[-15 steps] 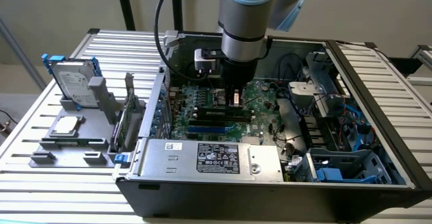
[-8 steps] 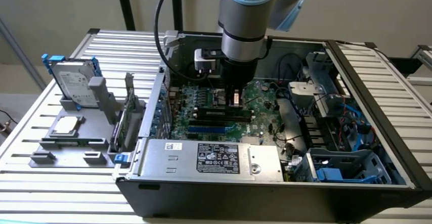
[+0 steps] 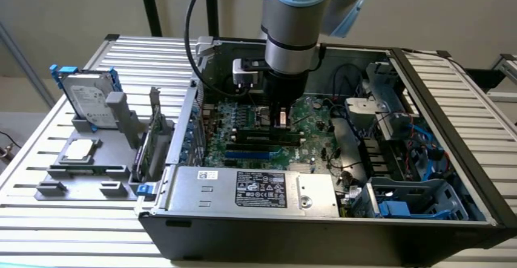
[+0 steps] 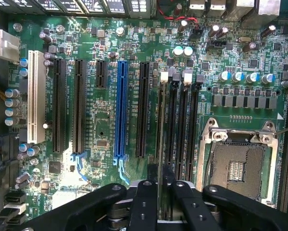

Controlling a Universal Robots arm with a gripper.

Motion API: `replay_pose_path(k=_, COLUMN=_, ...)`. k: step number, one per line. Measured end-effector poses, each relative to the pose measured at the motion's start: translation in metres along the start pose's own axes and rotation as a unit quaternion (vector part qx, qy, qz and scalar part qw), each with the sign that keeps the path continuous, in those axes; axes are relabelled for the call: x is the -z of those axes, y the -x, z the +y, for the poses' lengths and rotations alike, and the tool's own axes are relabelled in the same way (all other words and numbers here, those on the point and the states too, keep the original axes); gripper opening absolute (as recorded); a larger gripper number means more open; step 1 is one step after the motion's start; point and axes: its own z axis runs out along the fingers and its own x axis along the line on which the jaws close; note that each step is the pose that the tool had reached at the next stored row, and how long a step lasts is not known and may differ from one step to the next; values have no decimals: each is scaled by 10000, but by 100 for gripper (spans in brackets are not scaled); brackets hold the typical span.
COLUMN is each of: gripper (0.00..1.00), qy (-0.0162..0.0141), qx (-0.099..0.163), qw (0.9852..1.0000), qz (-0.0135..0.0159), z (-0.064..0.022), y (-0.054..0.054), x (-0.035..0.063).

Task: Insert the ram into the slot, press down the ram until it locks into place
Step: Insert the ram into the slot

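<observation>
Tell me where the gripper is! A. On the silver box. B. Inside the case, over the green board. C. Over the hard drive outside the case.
B: the gripper, holding the ram, reaches down inside the case over the green board.

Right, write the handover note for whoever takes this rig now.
End effector: shut on the ram, which it holds edge-on.
Ram: inside the open case, low over the motherboard, running parallel to the black slots, at their near side.
Done: ram gripped and brought to the slots.
Left: seating and locking. Cannot tell whether it has entered a slot.
</observation>
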Motion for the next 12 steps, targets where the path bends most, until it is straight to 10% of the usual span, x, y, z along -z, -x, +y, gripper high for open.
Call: replay_pose_path(k=12, gripper=22, qy=8, qx=1, qw=10000, qz=-24, z=9, y=-4, x=211)
